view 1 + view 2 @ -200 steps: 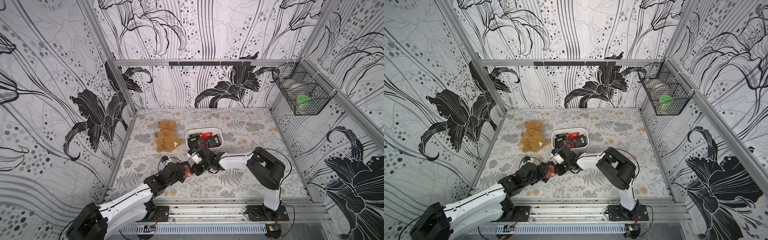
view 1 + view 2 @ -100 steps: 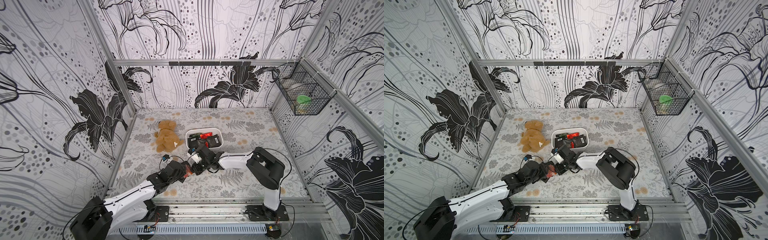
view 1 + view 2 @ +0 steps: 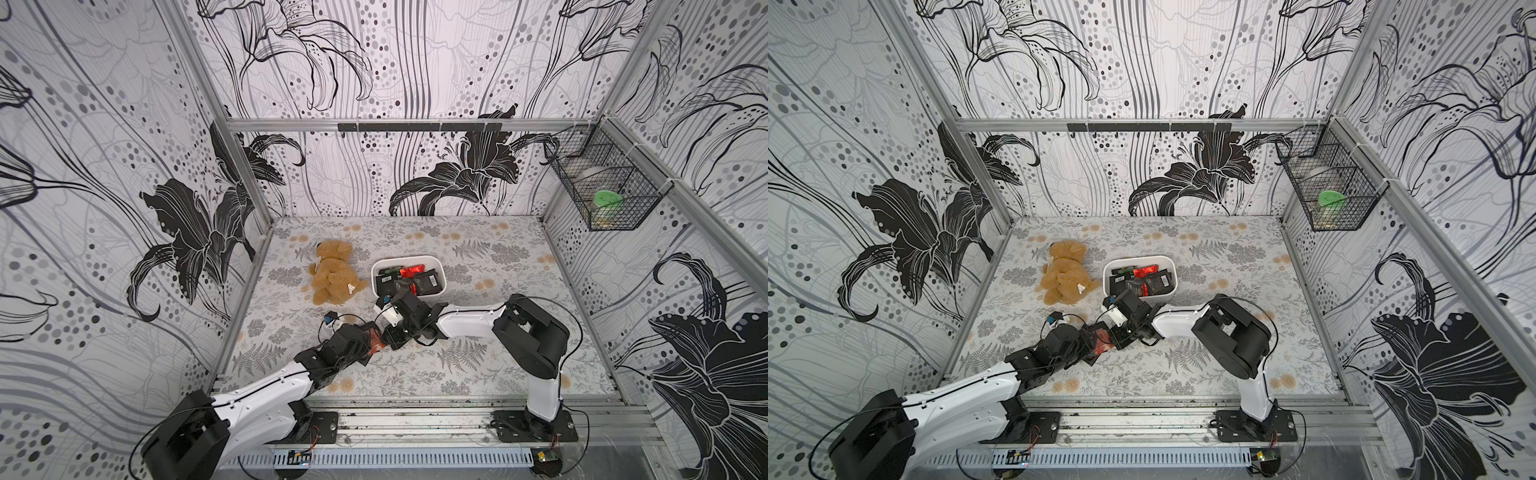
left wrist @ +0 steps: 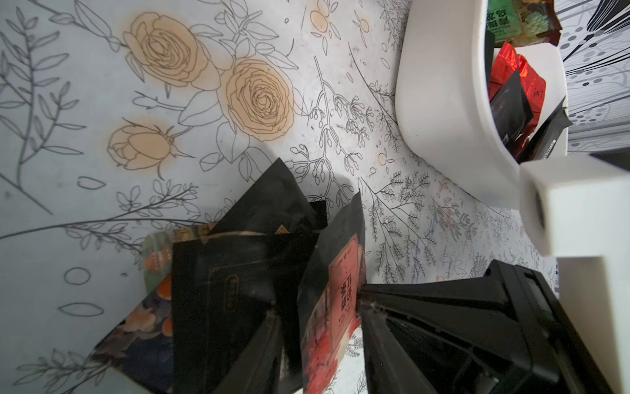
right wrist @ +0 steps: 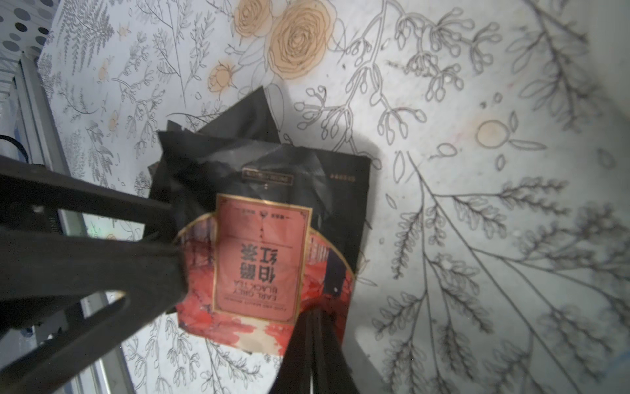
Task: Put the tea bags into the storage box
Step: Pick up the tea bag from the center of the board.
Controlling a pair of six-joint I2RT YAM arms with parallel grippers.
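The white storage box stands mid-table with several black and red tea bags inside. In front of it both grippers meet at a red-labelled tea bag. My right gripper is shut on that bag's edge. My left gripper straddles it, jaws apart, with table showing beside the bag. A black tea bag and a flowered one lie under it.
A brown teddy bear lies just left of the box. A black wire basket hangs on the right wall. Patterned walls close in three sides of the table.
The left arm's elbow and forearm have shifted slightly. Both grippers stay at the red-labelled tea bag, and the right arm has not visibly moved.
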